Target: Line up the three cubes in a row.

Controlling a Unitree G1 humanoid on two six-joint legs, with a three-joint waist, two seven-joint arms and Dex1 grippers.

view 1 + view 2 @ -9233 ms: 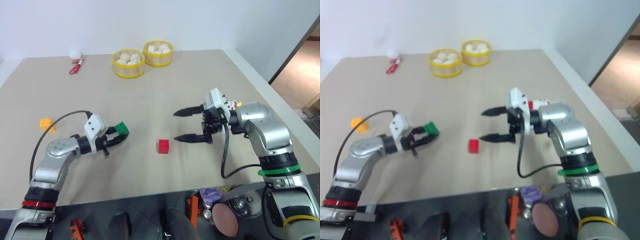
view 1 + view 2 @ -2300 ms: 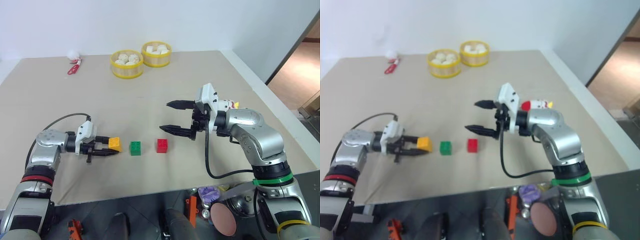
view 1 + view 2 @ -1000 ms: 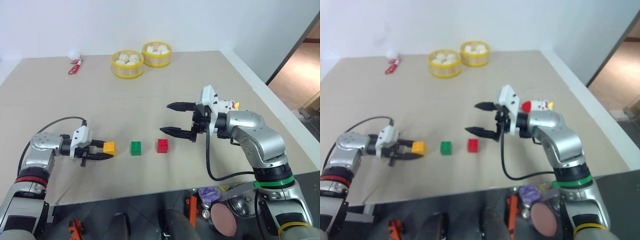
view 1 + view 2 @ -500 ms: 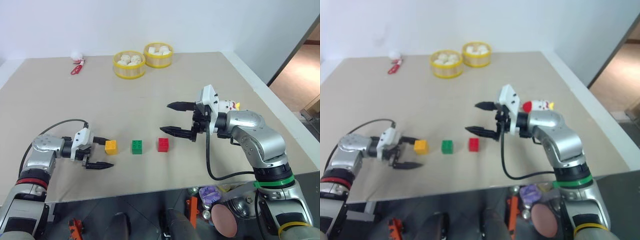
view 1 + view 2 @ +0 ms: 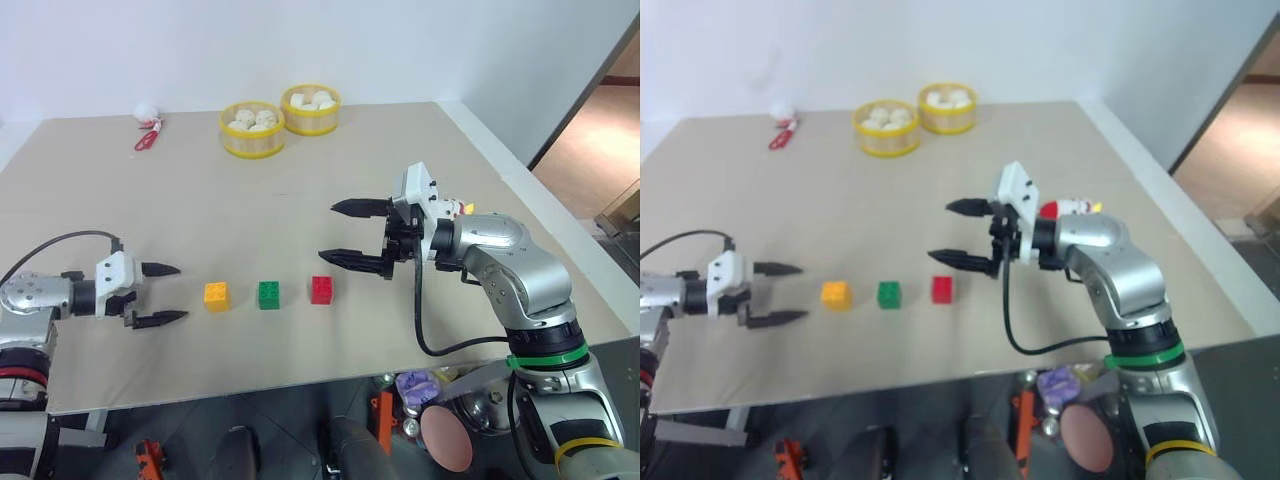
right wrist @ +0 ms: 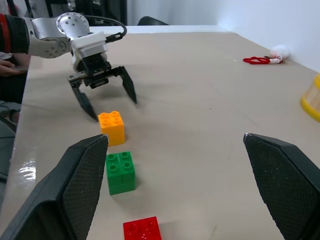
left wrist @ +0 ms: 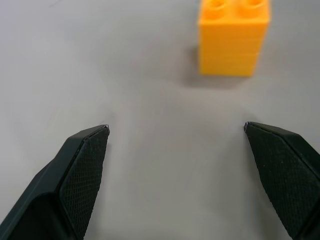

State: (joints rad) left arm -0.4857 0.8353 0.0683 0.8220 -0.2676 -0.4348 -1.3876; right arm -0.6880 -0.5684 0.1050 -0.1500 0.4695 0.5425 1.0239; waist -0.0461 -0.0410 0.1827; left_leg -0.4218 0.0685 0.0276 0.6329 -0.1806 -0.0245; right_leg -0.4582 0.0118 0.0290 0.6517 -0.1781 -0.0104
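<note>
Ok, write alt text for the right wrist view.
Orange-yellow cube, green cube and red cube sit in a row on the tan table. The open left hand hovers just beyond the orange-yellow one, holding nothing.

Plush toy point(image 5: 462, 208) (behind right arm)

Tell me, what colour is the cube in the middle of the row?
Green. The middle cube shows best in the right wrist view.

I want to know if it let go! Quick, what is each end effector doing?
Left end effector: open, holding nothing, clear of the orange-yellow cube.
Right end effector: open, holding nothing.
</note>
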